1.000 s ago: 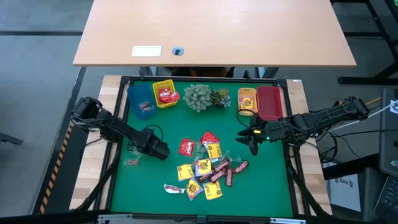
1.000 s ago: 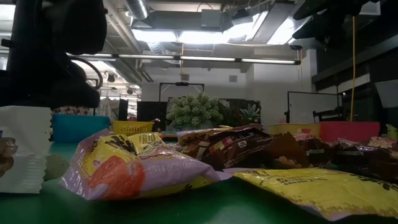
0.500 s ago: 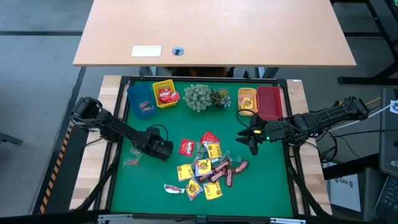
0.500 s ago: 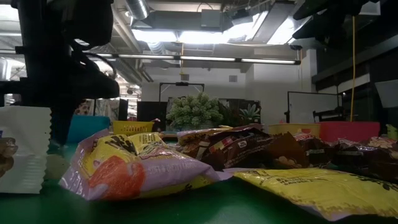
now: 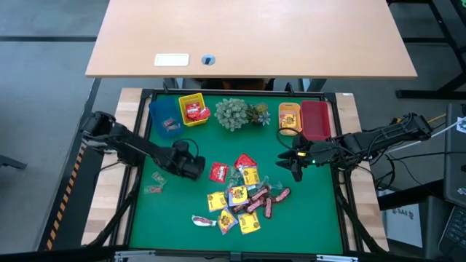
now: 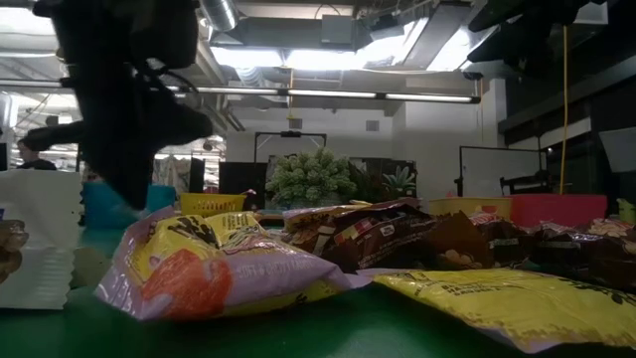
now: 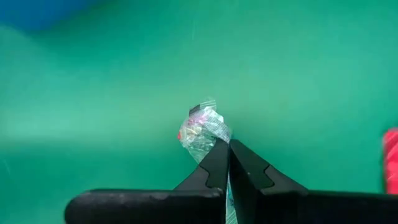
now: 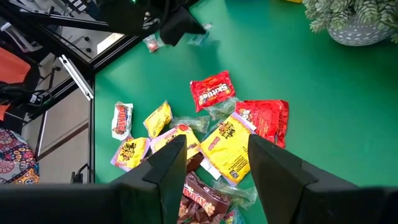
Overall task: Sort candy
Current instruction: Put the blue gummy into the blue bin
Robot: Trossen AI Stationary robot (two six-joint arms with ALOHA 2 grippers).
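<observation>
My left gripper [image 5: 195,168] hovers over the green mat to the left of the candy pile [image 5: 240,195] and is shut on a small clear-wrapped candy [image 7: 203,127]. In the low view it is the dark shape [image 6: 131,149] raised above the mat. My right gripper [image 5: 284,161] waits open over the mat to the right of the pile, and its fingers frame the pile [image 8: 214,140] in the right wrist view. The pile holds red packets, yellow square packets, dark bars and clear wrappers, heaped partly over one another. My left gripper pinches the clear-wrapped candy by one end of its wrapper [image 7: 213,138] between its two fingertips [image 7: 217,158]. The rest of the candy sticks out beyond the tips. It is lifted clear of the green mat.
Along the far edge stand a blue bin [image 5: 165,116], a yellow bin [image 5: 194,109], a grey-green plant cluster [image 5: 234,113], an orange bin [image 5: 289,116] and a red bin [image 5: 314,118]. Two loose candies [image 5: 154,183] lie near the mat's left edge. A black frame [image 5: 138,145] rims the mat.
My left gripper has risen off the mat and moved toward the table's right and far edge, nearer to the pile. In the low view it has climbed and swung right. My right arm has kept still.
</observation>
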